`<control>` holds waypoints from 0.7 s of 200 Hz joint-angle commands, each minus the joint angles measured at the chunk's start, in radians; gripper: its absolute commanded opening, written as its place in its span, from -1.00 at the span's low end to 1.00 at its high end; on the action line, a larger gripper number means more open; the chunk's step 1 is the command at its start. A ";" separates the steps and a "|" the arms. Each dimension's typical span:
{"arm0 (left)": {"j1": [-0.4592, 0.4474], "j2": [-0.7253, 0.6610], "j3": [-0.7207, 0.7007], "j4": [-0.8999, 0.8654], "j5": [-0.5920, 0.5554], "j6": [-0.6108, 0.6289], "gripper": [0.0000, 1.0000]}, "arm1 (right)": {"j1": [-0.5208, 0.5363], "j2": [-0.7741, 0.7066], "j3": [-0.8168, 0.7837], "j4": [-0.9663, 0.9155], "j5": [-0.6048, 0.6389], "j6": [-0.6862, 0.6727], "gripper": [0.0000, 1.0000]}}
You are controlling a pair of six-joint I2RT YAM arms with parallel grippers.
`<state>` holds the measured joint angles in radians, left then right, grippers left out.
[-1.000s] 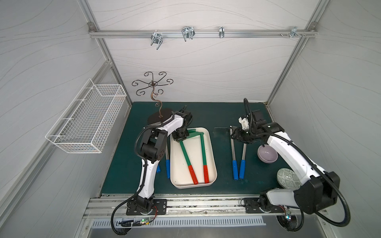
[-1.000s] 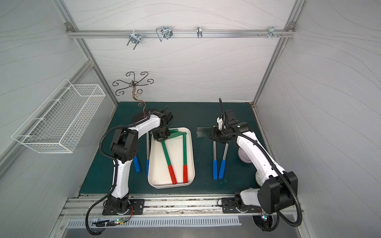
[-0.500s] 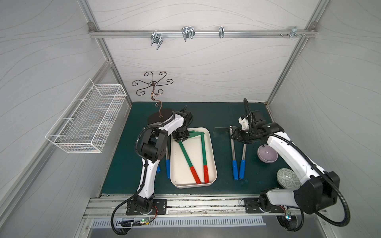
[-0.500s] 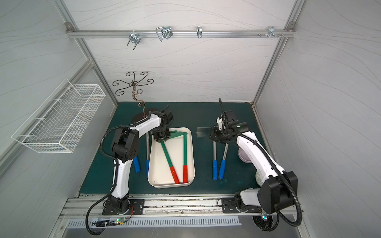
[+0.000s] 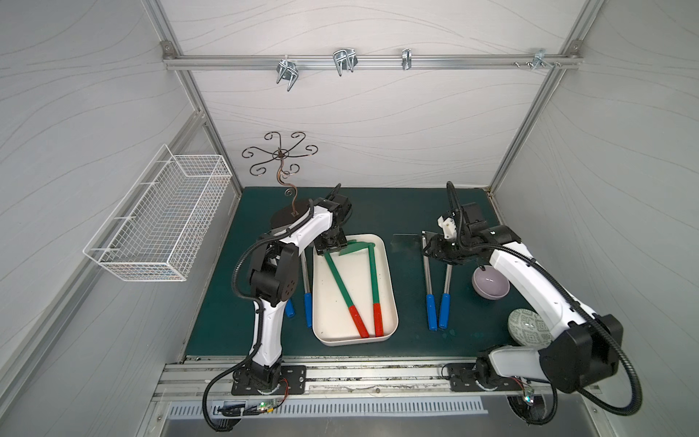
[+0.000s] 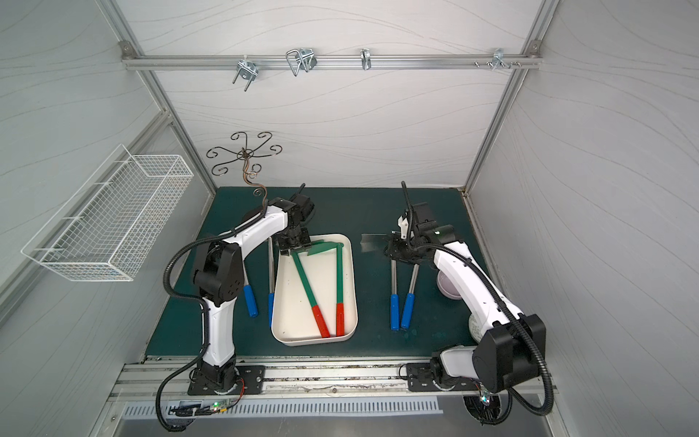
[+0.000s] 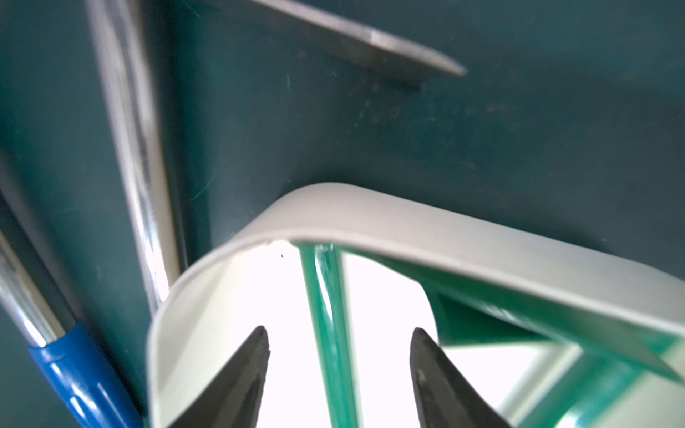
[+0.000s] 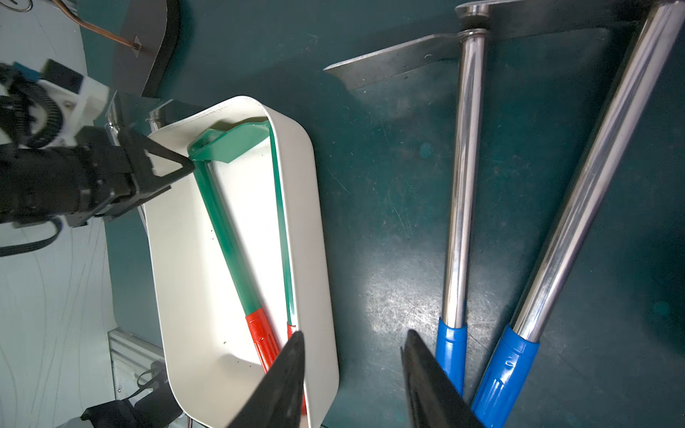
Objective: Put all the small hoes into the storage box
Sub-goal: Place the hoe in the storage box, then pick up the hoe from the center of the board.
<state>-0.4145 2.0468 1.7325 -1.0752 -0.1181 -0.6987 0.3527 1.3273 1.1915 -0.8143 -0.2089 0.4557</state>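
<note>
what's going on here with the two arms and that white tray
The left gripper hangs over the far end of the storage box, jaws open on either side of the green small hoe, not gripping it. That hoe lies in the box beside a second green hoe. The right gripper hovers open and empty over two steel hoes with blue handles lying on the mat.

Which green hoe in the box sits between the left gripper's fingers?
The slanted hoe, lying diagonally across the storage box; the open left gripper straddles its shaft. The straight hoe lies apart.
</note>
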 commanded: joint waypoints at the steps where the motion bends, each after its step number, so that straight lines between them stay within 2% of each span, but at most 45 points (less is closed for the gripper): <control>1: -0.003 -0.147 -0.023 -0.015 -0.036 0.034 0.33 | -0.004 -0.011 0.002 -0.035 0.035 0.003 -0.09; 76: 0.007 -0.618 -0.431 0.213 -0.025 0.205 0.35 | 0.004 -0.067 -0.060 -0.042 0.171 0.017 -0.09; 111: 0.046 -0.743 -0.598 0.286 -0.015 0.276 0.34 | 0.041 -0.064 -0.099 0.011 0.217 0.002 -0.08; 140: 0.087 -0.779 -0.692 0.374 0.006 0.343 0.35 | 0.069 -0.002 -0.103 0.052 0.269 -0.058 -0.06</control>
<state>-0.3584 1.2991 1.0821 -0.8238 -0.1242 -0.4450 0.4038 1.2839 1.0901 -0.8078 0.0010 0.4496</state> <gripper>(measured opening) 0.676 0.466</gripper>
